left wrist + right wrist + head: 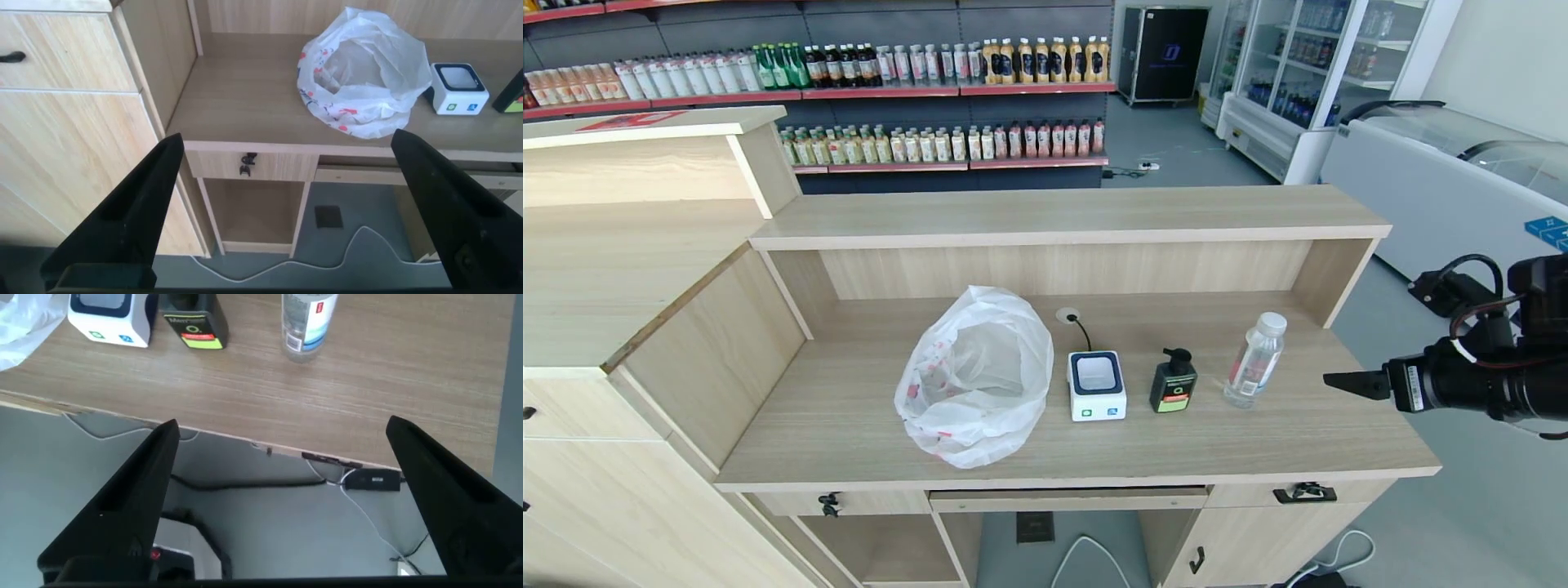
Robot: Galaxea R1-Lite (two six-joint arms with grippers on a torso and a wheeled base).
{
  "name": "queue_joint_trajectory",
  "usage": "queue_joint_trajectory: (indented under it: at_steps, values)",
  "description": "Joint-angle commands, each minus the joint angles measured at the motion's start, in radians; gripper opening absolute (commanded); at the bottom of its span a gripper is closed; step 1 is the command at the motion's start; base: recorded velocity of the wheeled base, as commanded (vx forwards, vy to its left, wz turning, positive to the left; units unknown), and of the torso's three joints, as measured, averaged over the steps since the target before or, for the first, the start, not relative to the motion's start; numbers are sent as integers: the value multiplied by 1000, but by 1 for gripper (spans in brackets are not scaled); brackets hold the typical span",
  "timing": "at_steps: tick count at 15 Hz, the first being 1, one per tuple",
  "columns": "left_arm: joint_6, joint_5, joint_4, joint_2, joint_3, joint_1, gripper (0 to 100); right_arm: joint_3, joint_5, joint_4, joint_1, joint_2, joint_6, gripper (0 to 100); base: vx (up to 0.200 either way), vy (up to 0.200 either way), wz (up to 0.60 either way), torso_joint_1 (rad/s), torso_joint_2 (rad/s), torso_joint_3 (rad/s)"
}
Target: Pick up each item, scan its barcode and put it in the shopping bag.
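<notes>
On the wooden counter [849, 425] lies an open white plastic shopping bag [976, 376] [364, 69]. To its right stands the white barcode scanner [1096, 385] [459, 87] [110, 317]. Further right are a dark pump bottle with a green label [1173, 380] [192, 320] and a clear water bottle with a white cap [1255, 360] [308, 322]. My right gripper [1343, 381] [282, 506] hovers open off the counter's right end, level with the bottles. My left gripper [286, 208] is open, above and in front of the counter's left part, holding nothing.
A raised shelf [1070, 216] runs along the back of the counter, with side walls at both ends. A taller cabinet [621, 245] stands at the left. Drawers with black handles [1305, 492] sit under the counter edge. Store shelves of bottles [947, 65] and freezers [1445, 180] stand behind.
</notes>
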Motion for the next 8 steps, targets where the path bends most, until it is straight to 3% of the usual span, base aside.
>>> queue_joint_trajectory:
  at_steps: [1, 5, 8]
  values:
    - [-1, 0, 0, 0, 0, -1, 100, -2, 70, -99, -14, 146, -57, 100, 0, 0, 0, 0, 0, 0]
    - [-1, 0, 0, 0, 0, 0, 100, -8, 157, -185, -16, 250, -132, 100, 0, 0, 0, 0, 0, 0]
    - [-1, 0, 0, 0, 0, 0, 100, -18, 167, -226, -16, 316, -134, 100, 0, 0, 0, 0, 0, 0]
